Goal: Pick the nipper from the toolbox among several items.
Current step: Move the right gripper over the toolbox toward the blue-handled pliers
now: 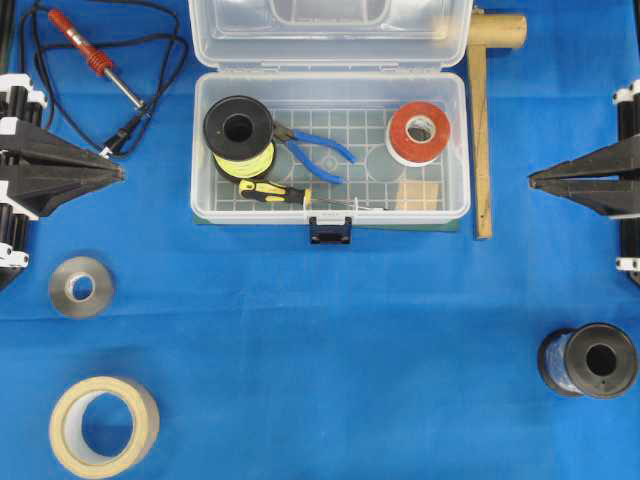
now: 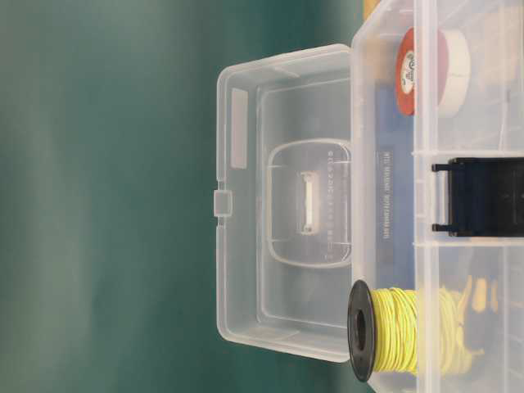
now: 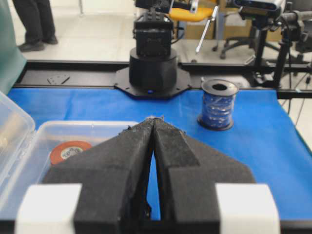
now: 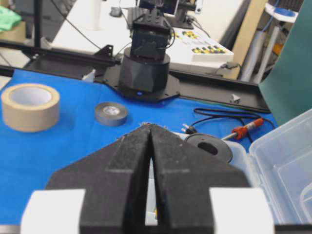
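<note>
The clear toolbox [image 1: 455, 205] stands open at the top middle of the overhead view, lid flipped back. The blue-handled nipper [image 1: 318, 150] lies on its gridded floor, jaws tucked against a yellow wire spool [image 1: 239, 132]. A yellow-and-black screwdriver [image 1: 272, 191] lies along the front wall, and a red-and-white tape roll [image 1: 418, 132] sits at the right. My left gripper [image 1: 120, 172] is shut and empty, well left of the box. Its tips meet in the left wrist view [image 3: 154, 120]. My right gripper [image 1: 532, 181] is shut and empty to the box's right; its tips touch in the right wrist view [image 4: 149, 126].
A red soldering iron [image 1: 92, 57] with black cord lies at the top left. A grey tape roll [image 1: 81, 286] and a beige tape roll [image 1: 104, 426] sit at the lower left. A dark wire spool [image 1: 590, 360] stands at the lower right. A wooden mallet [image 1: 482, 120] lies beside the box.
</note>
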Robot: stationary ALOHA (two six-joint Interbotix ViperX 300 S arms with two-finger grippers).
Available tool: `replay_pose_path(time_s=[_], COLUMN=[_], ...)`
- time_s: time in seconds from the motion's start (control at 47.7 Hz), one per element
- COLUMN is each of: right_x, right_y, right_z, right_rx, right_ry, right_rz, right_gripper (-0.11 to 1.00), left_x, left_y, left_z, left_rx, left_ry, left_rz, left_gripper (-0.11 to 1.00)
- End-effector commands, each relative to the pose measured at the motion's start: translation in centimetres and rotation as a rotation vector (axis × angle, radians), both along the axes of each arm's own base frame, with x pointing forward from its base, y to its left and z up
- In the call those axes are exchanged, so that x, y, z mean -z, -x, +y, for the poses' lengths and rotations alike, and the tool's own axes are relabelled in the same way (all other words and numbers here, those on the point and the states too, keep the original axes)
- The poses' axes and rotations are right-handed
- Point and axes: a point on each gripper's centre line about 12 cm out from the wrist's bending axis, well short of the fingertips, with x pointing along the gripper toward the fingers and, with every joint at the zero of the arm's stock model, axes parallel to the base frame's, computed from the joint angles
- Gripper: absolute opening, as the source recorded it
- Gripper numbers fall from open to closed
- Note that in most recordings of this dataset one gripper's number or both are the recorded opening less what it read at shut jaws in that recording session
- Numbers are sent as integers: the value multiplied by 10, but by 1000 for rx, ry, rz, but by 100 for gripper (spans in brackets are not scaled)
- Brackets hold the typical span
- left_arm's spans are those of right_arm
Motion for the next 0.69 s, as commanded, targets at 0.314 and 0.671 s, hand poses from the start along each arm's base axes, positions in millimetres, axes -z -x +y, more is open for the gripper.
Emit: replay_pose_path(time_s=[0.314, 0.671], right_x=[-38, 1], right_y=[-53, -138], right_z=[-32, -81], right_rx=[134, 247], right_ry=[-88, -142], right_rz=[284, 677], right_gripper=[0, 42], left_x=[-10, -9], left_y=[-4, -4], left_z=[1, 1], left_rx=[-8, -8], left_ry=[28, 33], left_rz=[-25, -22], left_gripper=[0, 0])
